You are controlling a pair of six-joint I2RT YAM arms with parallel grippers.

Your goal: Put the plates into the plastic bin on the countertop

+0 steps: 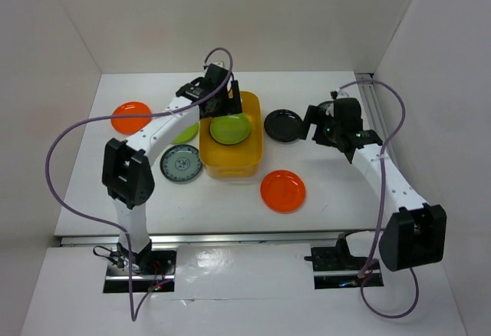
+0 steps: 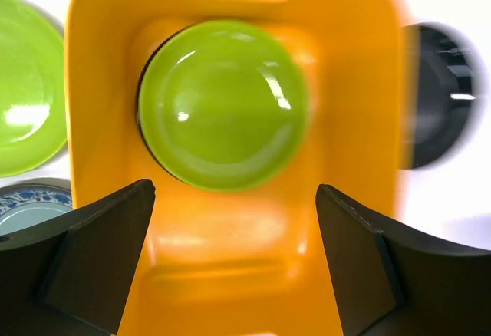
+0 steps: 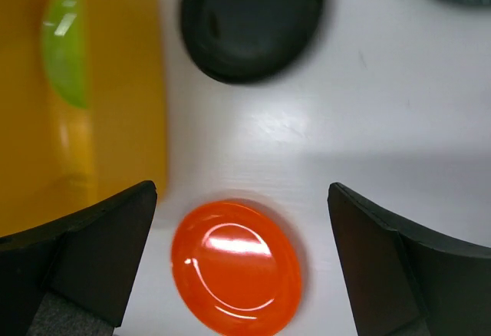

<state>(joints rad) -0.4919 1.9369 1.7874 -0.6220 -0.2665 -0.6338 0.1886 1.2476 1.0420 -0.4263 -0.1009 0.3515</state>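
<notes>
Black fingers of the left pincer (image 2: 234, 192) fill the bottom of its wrist view. They are spread wide with nothing between them, hanging over the plastic bin (image 1: 230, 169), which sits near the middle of the tabletop (image 1: 337, 198). Starting toward the left edge, an orange plate (image 1: 131, 116) lies well apart from the bin. Closer in, a lime green plate (image 1: 186, 132) rests just beside the bin's left wall, with a blue patterned plate (image 1: 181, 163) toward the near edge from it. Inside the bin a second lime green plate (image 2: 224, 104) lies flat; a dark rim shows beneath its left side, perhaps another plate. Right of the bin sits a black plate (image 1: 284, 125), and toward the near edge from that a second orange plate (image 1: 282, 190). The right pincer (image 3: 242, 190) is likewise wide open and empty, poised just right of the black plate. That arm is the nearer one for both of those, while the three plates left of the bin fall to the left arm.
</notes>
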